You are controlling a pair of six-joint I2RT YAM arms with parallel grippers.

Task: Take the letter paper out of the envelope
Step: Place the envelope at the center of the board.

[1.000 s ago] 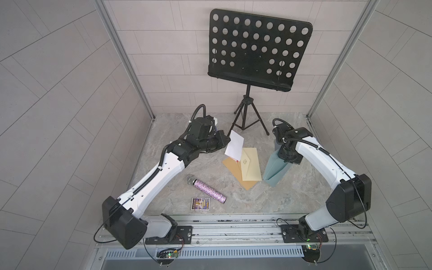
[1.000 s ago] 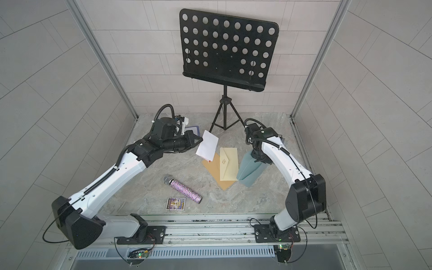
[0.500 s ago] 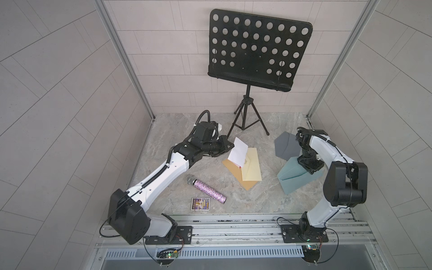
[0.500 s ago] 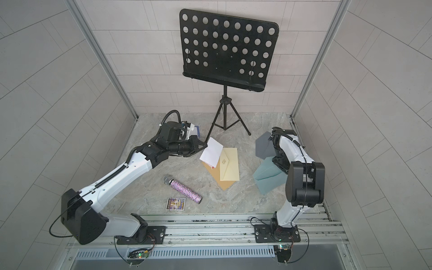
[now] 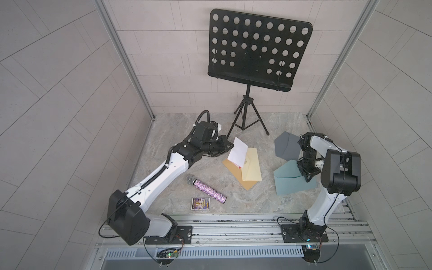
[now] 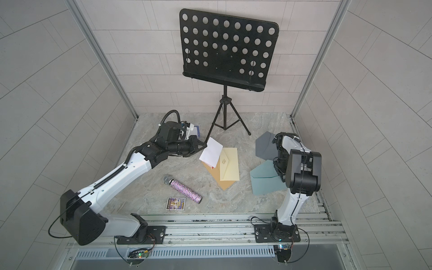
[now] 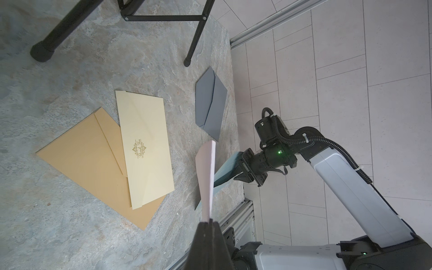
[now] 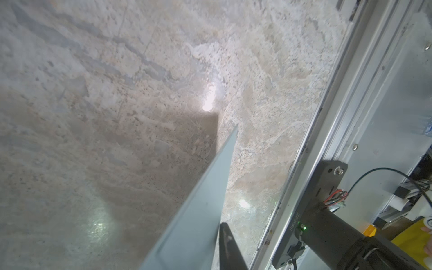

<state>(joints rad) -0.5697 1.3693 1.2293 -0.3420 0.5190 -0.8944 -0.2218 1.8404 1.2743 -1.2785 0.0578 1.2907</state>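
Letter paper [image 5: 238,153] hangs at frame centre, well left of the teal envelope [image 5: 289,181], left gripper [image 5: 231,147] clamped on its left edge, long axis running down-frame over the cream envelope [image 5: 252,168]; right gripper [image 5: 306,179] at the teal envelope, grip unreadable.

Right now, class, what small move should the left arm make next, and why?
Probably set the letter paper down on bare table: the left gripper is shut on its edge, and it already hangs fully clear of the teal envelope.
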